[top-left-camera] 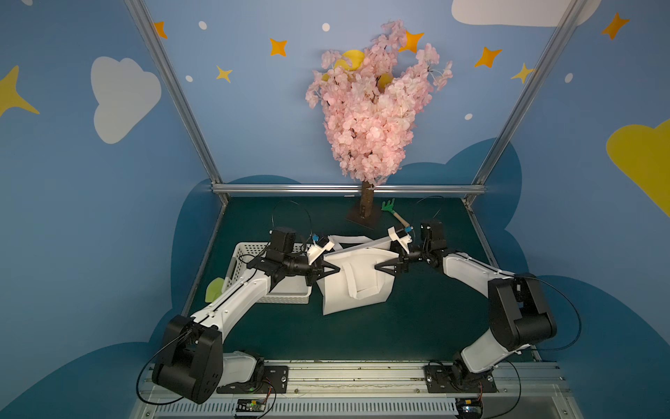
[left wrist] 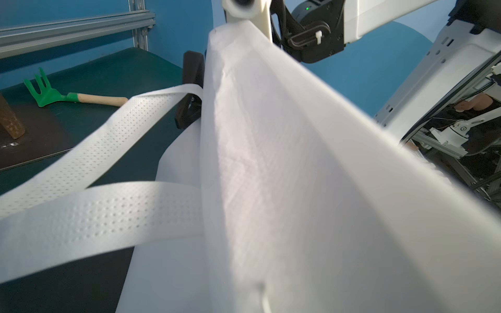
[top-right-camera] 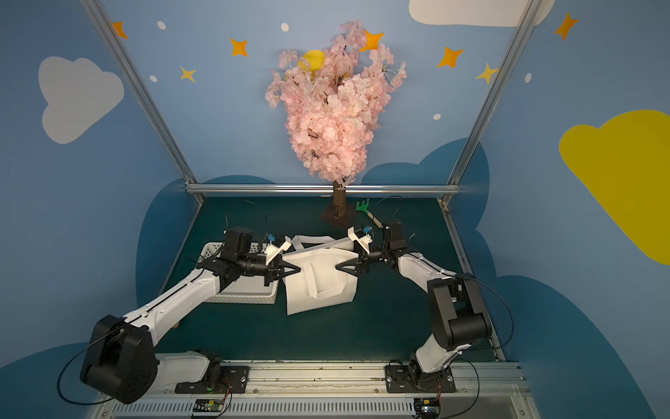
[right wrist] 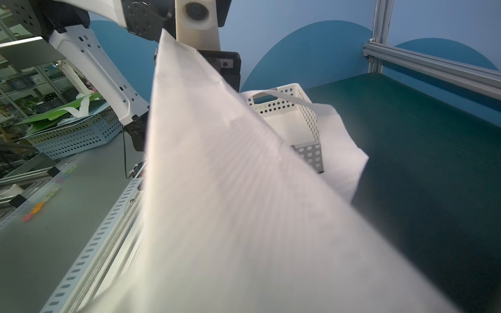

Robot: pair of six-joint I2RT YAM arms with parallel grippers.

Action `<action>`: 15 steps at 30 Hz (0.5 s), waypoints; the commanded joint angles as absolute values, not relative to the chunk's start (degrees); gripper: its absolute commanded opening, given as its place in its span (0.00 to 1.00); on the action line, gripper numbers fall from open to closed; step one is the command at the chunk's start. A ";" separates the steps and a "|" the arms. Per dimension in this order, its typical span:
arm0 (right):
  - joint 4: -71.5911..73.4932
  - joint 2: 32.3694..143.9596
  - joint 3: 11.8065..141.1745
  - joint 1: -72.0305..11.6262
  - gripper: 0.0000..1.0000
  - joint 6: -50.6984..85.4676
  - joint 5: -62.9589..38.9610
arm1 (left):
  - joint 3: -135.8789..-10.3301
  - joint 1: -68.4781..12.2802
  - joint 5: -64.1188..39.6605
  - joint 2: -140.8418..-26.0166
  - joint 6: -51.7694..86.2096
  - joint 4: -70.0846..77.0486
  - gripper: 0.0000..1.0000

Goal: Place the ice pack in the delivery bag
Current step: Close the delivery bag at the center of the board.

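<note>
**Bag mouth not open yet, both grippers at its rim**

Top views: the delivery bag (top-left-camera: pixel 357 290) is held upright just beside the white basket (top-left-camera: pixel 286 296), on the basket's right-arm side. Its mouth is closed and no foil shows. The left gripper (top-left-camera: pixel 335 270) is at the bag end nearest the basket and the right gripper (top-left-camera: pixel 379 267) at the end away from it, with the upper rim raised as a ridge between them. Ice pack: not identifiable, and the left arm covers much of the basket's inside. A pale green thing (top-left-camera: pixel 214 290) sits beyond the basket, away from the bag; unclear what it is.

Left wrist: the bag fabric (left wrist: pixel 271 162) runs straight out from the camera. The left jaws are pressed together, apparently pinching the rim. One strap handle (left wrist: pixel 108 135) hangs loose. The right gripper's dark fingers (left wrist: pixel 193 66) sit at the ridge's far end.

Right wrist: fabric (right wrist: pixel 217 189) fills the centre, with the basket behind it. The jaws are hidden, so I cannot tell their state.

Judgement: the step is opening the mouth. Hold the left pinch and have the right gripper take only the opposite rim layer. Pull the two apart gently, away from the basket, keeping the straps out of the mouth.
</note>
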State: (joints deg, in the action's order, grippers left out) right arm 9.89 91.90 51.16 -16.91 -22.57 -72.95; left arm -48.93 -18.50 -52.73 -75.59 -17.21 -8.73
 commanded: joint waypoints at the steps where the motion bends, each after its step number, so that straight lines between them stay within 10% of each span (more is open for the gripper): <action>1: 15.38 90.05 49.07 -16.50 0.88 -17.95 -71.82 | -48.16 -18.18 -52.89 -74.65 -18.45 -8.09 0.03; 15: 24.03 87.36 45.26 -14.90 0.63 -8.75 -71.03 | -48.26 -17.88 -55.04 -75.29 -18.73 -8.13 0.03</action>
